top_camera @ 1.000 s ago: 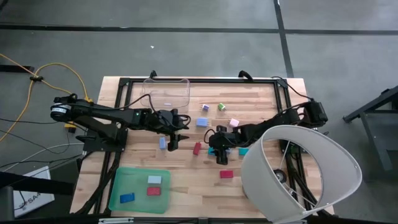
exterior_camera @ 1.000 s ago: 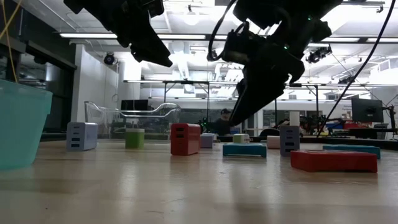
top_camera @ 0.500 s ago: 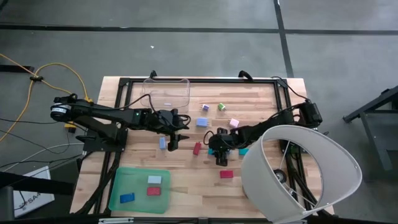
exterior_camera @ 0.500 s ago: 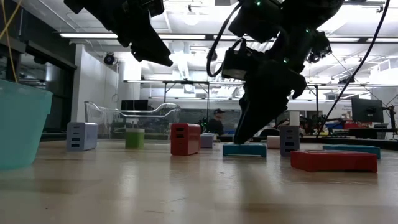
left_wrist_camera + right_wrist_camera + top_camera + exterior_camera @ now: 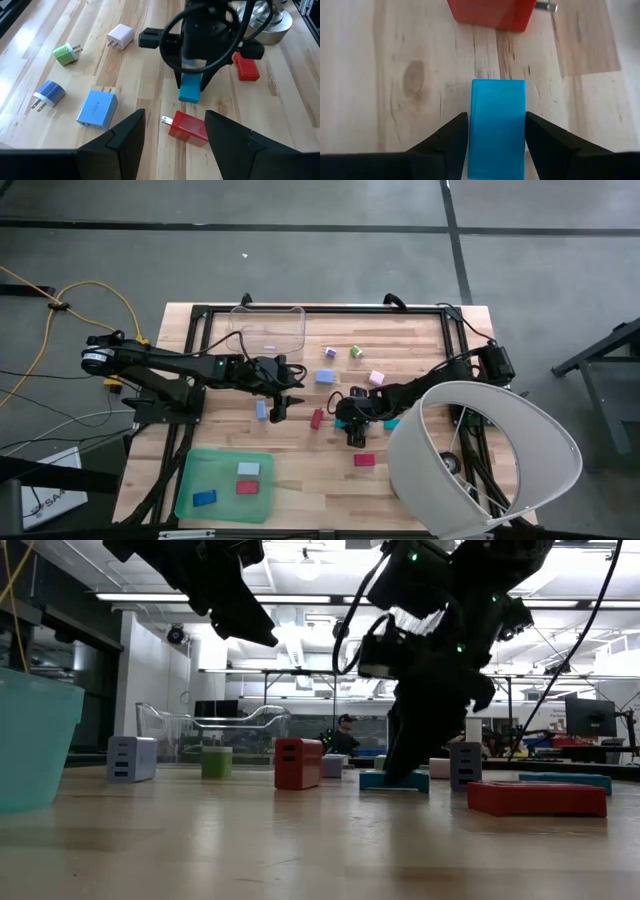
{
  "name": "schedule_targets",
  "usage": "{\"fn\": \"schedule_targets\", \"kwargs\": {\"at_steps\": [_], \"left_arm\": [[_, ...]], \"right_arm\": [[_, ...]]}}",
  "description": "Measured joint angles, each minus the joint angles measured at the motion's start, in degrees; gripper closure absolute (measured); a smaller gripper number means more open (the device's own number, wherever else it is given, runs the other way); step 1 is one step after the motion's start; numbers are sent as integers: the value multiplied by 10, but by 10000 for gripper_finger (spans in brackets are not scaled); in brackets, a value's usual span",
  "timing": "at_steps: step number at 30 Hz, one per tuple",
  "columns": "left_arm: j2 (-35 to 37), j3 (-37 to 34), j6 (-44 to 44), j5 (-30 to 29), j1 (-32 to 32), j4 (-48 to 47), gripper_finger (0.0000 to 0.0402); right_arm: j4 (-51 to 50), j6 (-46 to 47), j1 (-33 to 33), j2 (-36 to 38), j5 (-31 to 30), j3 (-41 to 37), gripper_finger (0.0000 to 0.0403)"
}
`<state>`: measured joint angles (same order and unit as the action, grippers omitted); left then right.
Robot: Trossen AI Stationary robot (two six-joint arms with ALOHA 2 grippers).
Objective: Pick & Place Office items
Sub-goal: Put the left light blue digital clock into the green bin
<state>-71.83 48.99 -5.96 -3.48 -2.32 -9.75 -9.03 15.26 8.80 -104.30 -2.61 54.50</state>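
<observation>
A teal block (image 5: 497,125) lies flat on the wooden table, a red charger (image 5: 492,12) just beyond it. My right gripper (image 5: 497,142) is open and low over the block, one finger along each long side; the left wrist view shows the gripper (image 5: 192,85) astride the block (image 5: 190,92). My left gripper (image 5: 283,397) hangs open above the table left of centre, holding nothing. Other office items lie scattered: a light blue charger (image 5: 262,410), a red block (image 5: 363,460) and small pieces farther back. My right gripper's fingers (image 5: 451,142) come from above, slanting down, and lie along the teal block's two long sides (image 5: 475,125). I cannot tell whether they touch it. The block rests flat on the table.
A clear bin (image 5: 268,328) stands at the far edge. A green tray (image 5: 190,495) near the front left holds three pieces. A big white lampshade-like hood (image 5: 480,465) covers the near right. Green (image 5: 356,352), blue (image 5: 330,353), light blue (image 5: 325,376) and pink (image 5: 376,378) chargers lie at centre back.
My right gripper has come down toward the teal block, rolling a little, and its fingers now stand on either side of it near the table top. The block has not moved.
</observation>
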Motion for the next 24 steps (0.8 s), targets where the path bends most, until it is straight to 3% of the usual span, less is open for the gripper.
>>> {"fn": "schedule_targets", "kwargs": {"at_steps": [24], "left_arm": [[0,0,0,0,0,2,202]], "right_arm": [[3,0,0,-1,-2,0,248]]}}
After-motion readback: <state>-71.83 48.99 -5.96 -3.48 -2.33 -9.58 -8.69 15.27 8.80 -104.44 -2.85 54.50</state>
